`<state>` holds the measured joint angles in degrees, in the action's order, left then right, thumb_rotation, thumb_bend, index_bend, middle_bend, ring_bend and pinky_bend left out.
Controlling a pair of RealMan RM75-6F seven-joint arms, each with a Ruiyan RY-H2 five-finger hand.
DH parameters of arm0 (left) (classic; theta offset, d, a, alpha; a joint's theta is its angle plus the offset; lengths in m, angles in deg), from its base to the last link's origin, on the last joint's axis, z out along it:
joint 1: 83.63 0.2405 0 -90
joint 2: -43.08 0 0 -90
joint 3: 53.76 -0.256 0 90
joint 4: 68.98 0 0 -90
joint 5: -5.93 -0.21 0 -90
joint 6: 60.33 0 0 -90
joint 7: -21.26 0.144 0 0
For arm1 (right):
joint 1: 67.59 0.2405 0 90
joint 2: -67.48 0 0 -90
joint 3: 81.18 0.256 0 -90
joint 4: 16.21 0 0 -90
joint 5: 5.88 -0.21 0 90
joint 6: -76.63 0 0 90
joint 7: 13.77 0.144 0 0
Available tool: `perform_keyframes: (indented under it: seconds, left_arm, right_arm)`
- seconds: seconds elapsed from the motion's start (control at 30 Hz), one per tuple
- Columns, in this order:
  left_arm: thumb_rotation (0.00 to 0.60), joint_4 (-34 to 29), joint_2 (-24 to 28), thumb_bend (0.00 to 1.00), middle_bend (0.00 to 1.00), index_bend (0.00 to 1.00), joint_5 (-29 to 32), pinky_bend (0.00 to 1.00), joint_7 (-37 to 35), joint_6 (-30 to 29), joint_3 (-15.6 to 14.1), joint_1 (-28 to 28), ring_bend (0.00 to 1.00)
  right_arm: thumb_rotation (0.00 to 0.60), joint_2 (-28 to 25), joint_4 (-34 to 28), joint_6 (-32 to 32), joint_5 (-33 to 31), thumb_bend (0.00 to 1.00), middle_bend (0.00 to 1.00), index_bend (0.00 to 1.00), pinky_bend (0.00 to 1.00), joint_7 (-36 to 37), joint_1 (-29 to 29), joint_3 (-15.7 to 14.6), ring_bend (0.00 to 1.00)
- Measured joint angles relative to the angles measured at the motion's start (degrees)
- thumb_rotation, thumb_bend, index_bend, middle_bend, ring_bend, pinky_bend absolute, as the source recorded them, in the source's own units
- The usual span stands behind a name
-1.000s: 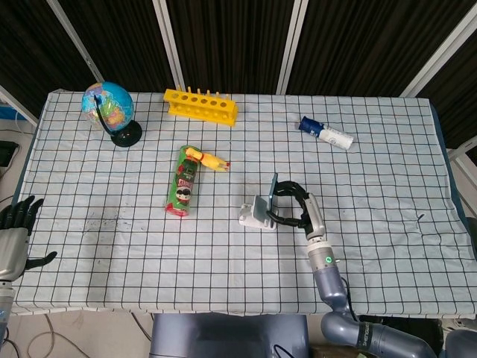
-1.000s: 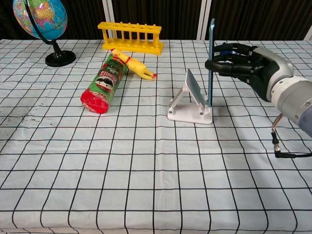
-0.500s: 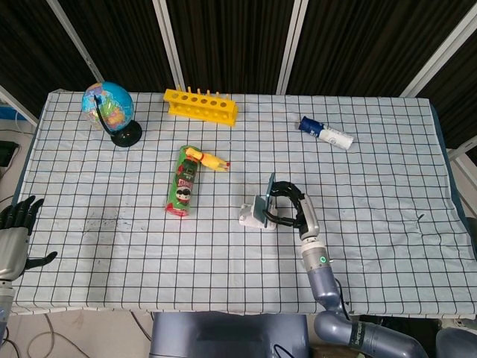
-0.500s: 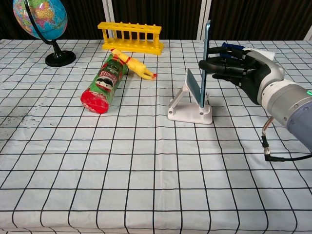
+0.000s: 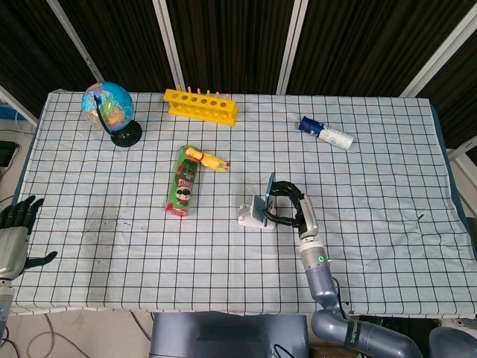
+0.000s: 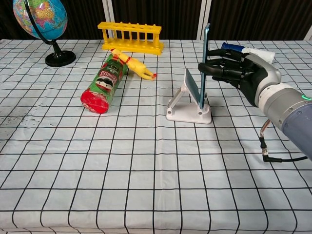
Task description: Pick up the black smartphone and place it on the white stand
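Gripping the black smartphone (image 6: 204,66) edge-on, the right robot hand (image 6: 237,72) sits right of centre in the chest view, its dark fingers (image 6: 217,68) wrapped around the upper part of the handset. The phone stands almost upright, its lower end down at the white stand (image 6: 187,105), just in front of the stand's tilted back plate; whether it rests fully in the cradle cannot be told. From the head view the same right robot hand (image 5: 287,206) shows just below the middle of the frame, with the phone (image 5: 269,191) as a thin sliver against the stand (image 5: 253,214).

Left of the stand lies a green snack can (image 6: 104,83) on its side, a yellow rubber chicken (image 6: 132,63) touching its far end. Behind them, at the top of the frame, is a yellow test-tube rack (image 6: 130,36), and a globe (image 6: 40,22) occupies the upper left corner. A blue and white bottle (image 5: 326,133) lies on the bench (image 5: 373,246) toward the upper right.

The left robot hand (image 5: 13,237) hangs at the lower left edge of the head view, off the bench, fingers spread and holding nothing.
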<state>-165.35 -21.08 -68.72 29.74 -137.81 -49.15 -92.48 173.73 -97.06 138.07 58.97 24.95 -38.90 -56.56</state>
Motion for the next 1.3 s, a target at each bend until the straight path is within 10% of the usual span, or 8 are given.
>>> perform_keyframes:
  seconds: [1.3]
  left_arm:
    - [0.6, -0.25, -0.12, 0.0, 0.0, 0.0, 1.08, 0.0, 0.43, 0.2, 0.26, -0.26, 0.0]
  right_arm:
    - [0.6, 2.1, 3.43, 1.54, 1.84, 0.16, 0.62, 0.69, 0.18, -1.13, 0.28, -1.07, 0.28]
